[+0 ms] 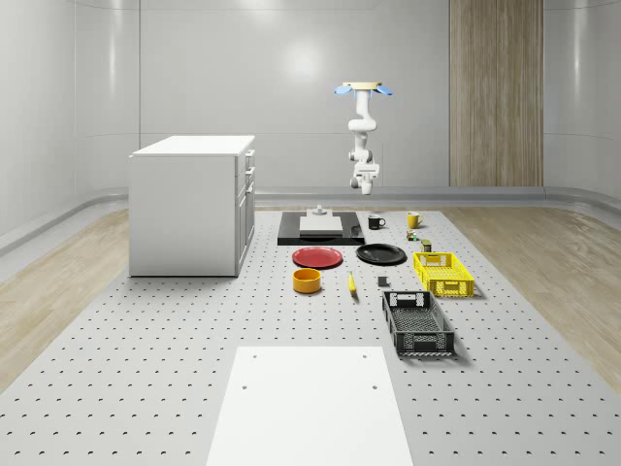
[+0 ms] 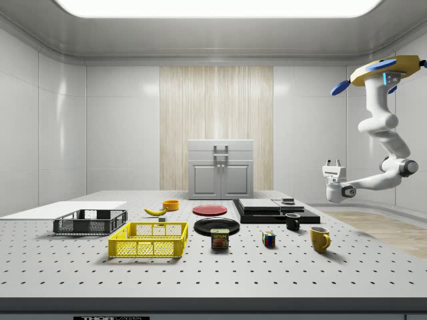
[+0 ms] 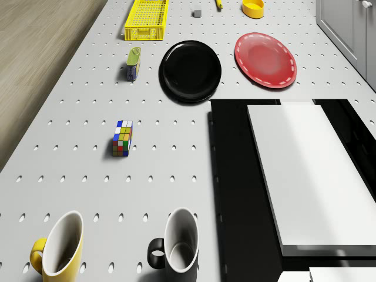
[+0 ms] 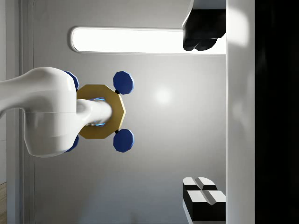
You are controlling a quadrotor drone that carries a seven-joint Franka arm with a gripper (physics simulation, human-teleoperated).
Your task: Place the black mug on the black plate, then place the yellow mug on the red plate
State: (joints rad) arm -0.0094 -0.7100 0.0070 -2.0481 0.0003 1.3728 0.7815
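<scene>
High over the far end of the perforated table (image 1: pixel 146 330), the drone (image 1: pixel 364 89) hovers with its white arm hanging below it. From the side I see what the whole-scene view hides: the forearm bends back level and the gripper (image 2: pixel 332 163) points upward, well above the table, off toward the side view's right of both mugs. The wrist view looks up along the gripper at the drone's underside and a ceiling light. Its two fingers (image 4: pixel 203 198) stand wide apart with nothing between them.

The black mug (image 3: pixel 176 247) stands upright on the bare table just beside the edge of a black platform (image 3: pixel 235 194) that carries a white slab (image 3: pixel 305 176). The yellow mug (image 3: pixel 61 247) is upright too, near it but apart. The drone view looks into both and finds them empty.

The black plate (image 3: pixel 191 70) and the red plate (image 3: pixel 265 60) lie side by side, close but apart, past the platform and well apart from the mugs; both are bare. Between mugs and plates sit a colour cube (image 3: pixel 122 138) and a tin can (image 3: pixel 134 63) standing upright, its label facing out.
</scene>
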